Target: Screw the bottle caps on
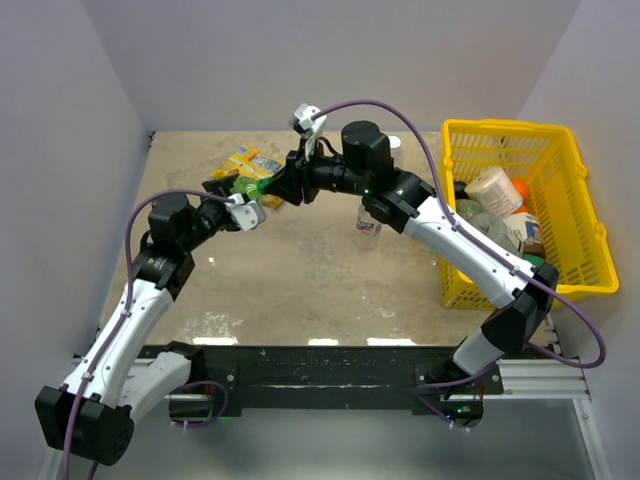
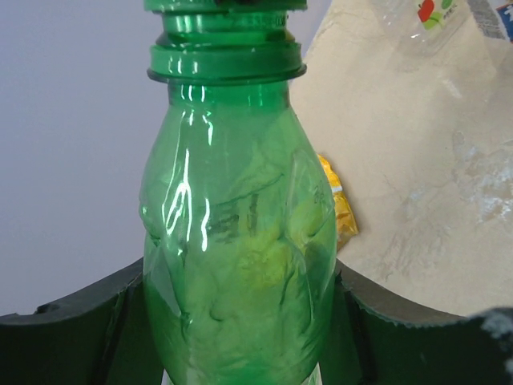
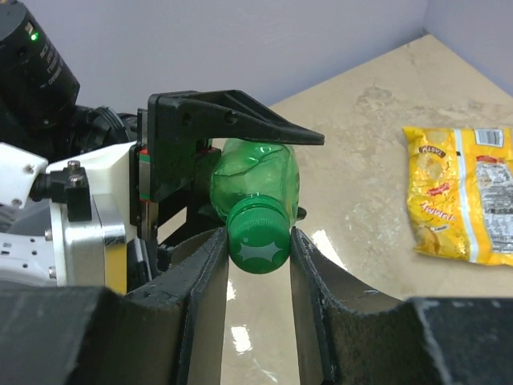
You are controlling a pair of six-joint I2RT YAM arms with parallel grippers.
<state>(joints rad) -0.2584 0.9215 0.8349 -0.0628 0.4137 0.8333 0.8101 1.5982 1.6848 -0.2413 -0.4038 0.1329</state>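
Observation:
The green bottle (image 1: 252, 187) is held level above the table between my two grippers. My left gripper (image 1: 240, 208) is shut on its body; in the left wrist view the bottle (image 2: 240, 265) fills the space between the dark fingers (image 2: 72, 337). My right gripper (image 1: 281, 188) is shut on the dark green cap (image 3: 259, 239), which sits on the bottle's neck (image 3: 255, 180), with a finger touching each side. One clear labelled bottle (image 1: 369, 222) stands uncapped under the right arm. A small white cap (image 1: 395, 143) sits on a clear bottle at the back. The third bottle is partly in view.
A yellow snack packet (image 1: 250, 162) lies just behind the grippers, and also shows in the right wrist view (image 3: 461, 192). A yellow basket (image 1: 572, 160) with bulkier containers stands at the right edge. Walls close in the back and both sides.

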